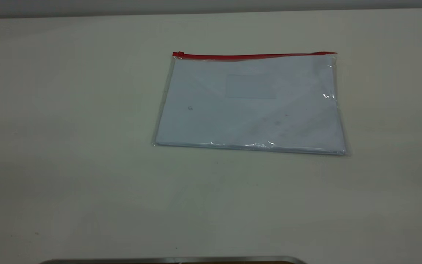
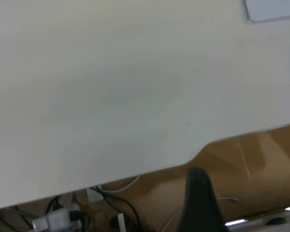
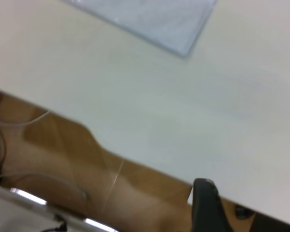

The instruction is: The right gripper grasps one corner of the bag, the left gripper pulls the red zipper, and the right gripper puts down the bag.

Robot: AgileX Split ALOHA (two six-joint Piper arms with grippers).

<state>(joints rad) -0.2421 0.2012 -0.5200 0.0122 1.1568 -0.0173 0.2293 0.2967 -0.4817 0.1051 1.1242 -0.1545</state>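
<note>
The bag [image 1: 251, 106] lies flat on the pale table [image 1: 86, 176], right of the middle, with white sheets inside. The red zipper [image 1: 255, 56] runs along its far long edge, and its slider tab [image 1: 178, 54] sits at the left end. Neither gripper shows in the exterior view. The left gripper [image 2: 199, 193] shows only as a black tip beyond the table's edge, far from the bag, whose corner [image 2: 275, 9] is in the left wrist view. The right gripper [image 3: 206, 203] is also a black tip off the table's edge, with a bag corner [image 3: 154, 19] far from it.
The table's edge [image 2: 135, 171] runs across both wrist views, with brown floor below. Cables and a power strip [image 2: 58, 221] lie under the table on the left arm's side. A grey metal strip [image 1: 174, 260] lines the near edge in the exterior view.
</note>
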